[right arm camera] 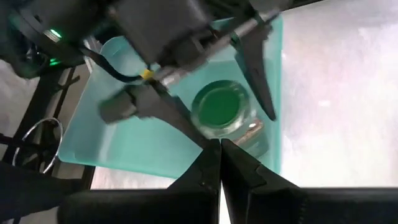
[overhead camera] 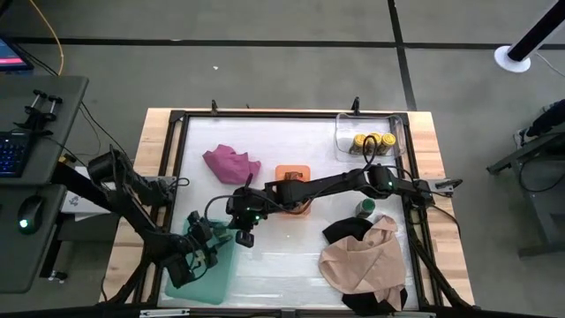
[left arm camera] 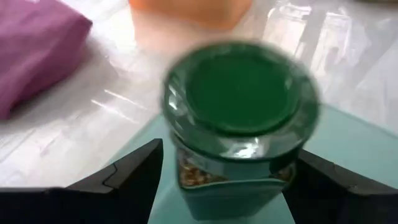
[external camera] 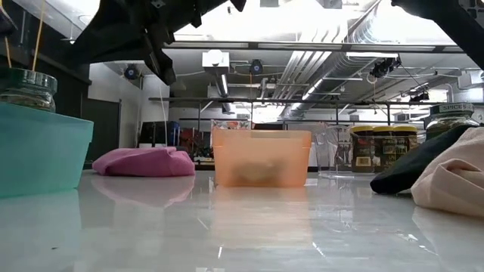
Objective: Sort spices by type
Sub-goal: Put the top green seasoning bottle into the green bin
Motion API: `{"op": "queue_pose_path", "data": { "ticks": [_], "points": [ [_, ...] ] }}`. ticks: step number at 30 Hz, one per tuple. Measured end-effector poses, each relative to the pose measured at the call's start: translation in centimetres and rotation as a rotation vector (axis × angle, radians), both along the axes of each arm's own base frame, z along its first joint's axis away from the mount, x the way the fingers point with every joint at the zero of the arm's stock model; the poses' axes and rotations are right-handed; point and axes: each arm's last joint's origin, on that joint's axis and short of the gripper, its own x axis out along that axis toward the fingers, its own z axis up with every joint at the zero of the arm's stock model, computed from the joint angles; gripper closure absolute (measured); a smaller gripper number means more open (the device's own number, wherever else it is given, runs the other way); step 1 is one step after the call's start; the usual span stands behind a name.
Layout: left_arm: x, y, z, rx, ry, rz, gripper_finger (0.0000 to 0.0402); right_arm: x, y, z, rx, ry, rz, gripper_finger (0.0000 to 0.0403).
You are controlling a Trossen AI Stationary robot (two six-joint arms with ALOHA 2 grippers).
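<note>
A green-lidded spice jar (left arm camera: pixel 239 93) stands upright on its base in the teal tray (overhead camera: pixel 212 278) at the table's near left. My left gripper (left arm camera: pixel 230 168) is open, with one finger on each side of the jar and a narrow gap showing. My right gripper (right arm camera: pixel 219 152) is shut on nothing and hovers just beyond the tray's far right corner (overhead camera: pixel 247 237), looking down on the jar (right arm camera: pixel 221 109). Another green-lidded jar (overhead camera: pixel 364 208) stands on the table at the right. Yellow-lidded jars (overhead camera: pixel 371 141) sit in a clear container (overhead camera: pixel 397 132).
An orange bin (overhead camera: pixel 293 175) stands mid-table, partly under my right arm. A magenta cloth (overhead camera: pixel 231 162) lies at the far left. Tan cloth (overhead camera: pixel 362 261) and black cloth (overhead camera: pixel 344 230) lie heaped at the near right. Bare white table shows between tray and cloths.
</note>
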Motion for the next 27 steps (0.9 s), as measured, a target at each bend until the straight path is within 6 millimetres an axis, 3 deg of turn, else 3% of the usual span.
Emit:
{"op": "queue_pose_path", "data": {
  "ticks": [10, 16, 20, 24, 25, 27],
  "points": [
    [-1.7, 0.9, 4.2, -0.046, 0.132, -0.181, 0.0119, 0.1, -1.6, 0.1, 0.032, 0.001, 0.057, 0.0403],
    [-2.4, 1.0, 5.1, -0.185, 0.189, -0.207, 0.0127, -0.2, -2.2, 0.1, 0.025, 0.035, 0.092, 0.0403],
    [-2.2, 0.6, 4.6, -0.289, 0.154, -0.107, 0.0202, -1.3, -2.8, 1.6, -0.021, 0.06, 0.116, 0.0403],
    [-1.8, 0.1, 3.6, -0.31, 0.114, -0.043, 0.0354, -2.6, -3.7, 4.0, -0.079, 0.065, 0.113, 0.0403],
    [-1.6, 0.0, 3.4, -0.314, 0.097, -0.024, 0.0377, -2.8, -4.0, 4.2, -0.097, 0.072, 0.105, 0.0403],
    [-1.3, 0.1, 3.0, -0.32, 0.091, 0.02, 0.0385, -3.2, -4.5, 4.7, -0.115, 0.082, 0.093, 0.0403]
  ]
}}
